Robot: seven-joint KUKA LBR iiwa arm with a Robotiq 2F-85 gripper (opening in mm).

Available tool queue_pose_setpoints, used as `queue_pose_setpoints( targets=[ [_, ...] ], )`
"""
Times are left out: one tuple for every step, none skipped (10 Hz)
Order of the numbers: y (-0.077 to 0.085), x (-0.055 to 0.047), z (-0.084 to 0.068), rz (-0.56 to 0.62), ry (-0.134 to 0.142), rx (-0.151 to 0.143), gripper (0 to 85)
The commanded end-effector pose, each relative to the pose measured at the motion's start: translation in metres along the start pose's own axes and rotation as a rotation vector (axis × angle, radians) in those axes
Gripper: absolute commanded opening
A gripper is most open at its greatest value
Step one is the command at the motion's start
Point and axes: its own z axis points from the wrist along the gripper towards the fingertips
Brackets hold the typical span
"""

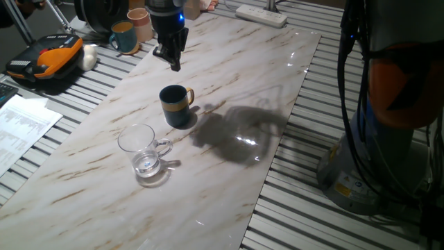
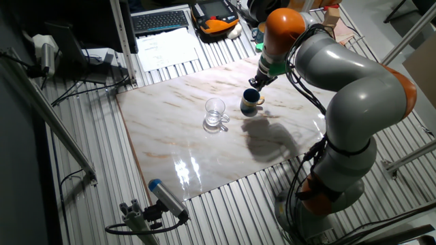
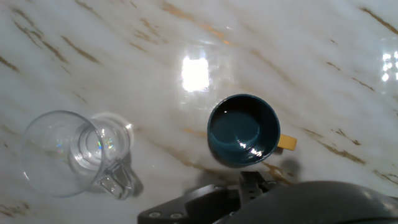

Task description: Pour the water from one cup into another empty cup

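So, left to right in the one fixed view: off the worktop's (image 1: 229, 83) left edge, some papers (image 1: 21, 128) and an orange-and-black device (image 1: 45, 59) are seen on the slatted bench. Up near the far left corner, a teal mug (image 1: 124, 36) and a pinkish-tan cup (image 1: 141, 24) are parked just off the marble.

The glass mug (image 1: 142, 153) is stood upright toward the near left part of the worktop, handle pointed right. A little water (image 1: 147, 165) can be made out at its bottom, with nothing touching it. In the hand view the glass mug (image 3: 74, 152) is seen from above at the lower left.

The dark blue mug (image 1: 176, 105) is set upright a bit further in, near the glass one but apart from it, yellow handle turned to the right. From the hand view its inside (image 3: 244, 130) looks dark and shiny; whether anything is in it can't be told.

The tool (image 1: 171, 54) is held in the air above the worktop, beyond the blue mug toward the far edge, and nothing is gripped. The fingers are closed.

On the far right, the arm's grey base (image 1: 388, 139) is mounted beside the worktop's right edge.
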Motion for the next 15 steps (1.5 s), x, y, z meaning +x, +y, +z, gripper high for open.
queue_pose_setpoints(
  targets=[
    [0.004, 0.001, 0.002, 0.006, -0.005, 0.003, 0.0],
    [0.009, 0.003, 0.005, 0.01, -0.012, 0.005, 0.0],
    [0.013, 0.005, 0.005, 0.017, -0.014, 0.007, 0.0],
    [0.017, 0.005, 0.005, 0.02, -0.014, 0.013, 0.0],
    [0.022, 0.005, 0.003, 0.023, -0.012, 0.016, 0.0],
    [0.027, 0.005, 0.001, 0.024, -0.011, 0.025, 0.0],
    [0.032, 0.005, 0.0, 0.026, -0.009, 0.027, 0.0],
    [0.037, 0.006, 0.001, 0.03, -0.011, 0.03, 0.0],
    [0.043, 0.009, 0.003, 0.037, -0.019, 0.029, 0.0],
    [0.049, 0.011, 0.006, 0.043, -0.023, 0.031, 0.0],
    [0.054, 0.012, 0.006, 0.047, -0.023, 0.031, 0.0],
    [0.059, 0.013, 0.006, 0.049, -0.023, 0.028, 0.0],
    [0.062, 0.013, 0.006, 0.049, -0.023, 0.03, 0.0],
    [0.064, 0.013, 0.006, 0.032, -0.023, 0.037, 0.0],
    [0.067, 0.013, 0.007, 0.023, -0.023, 0.027, 0.0]
  ],
)
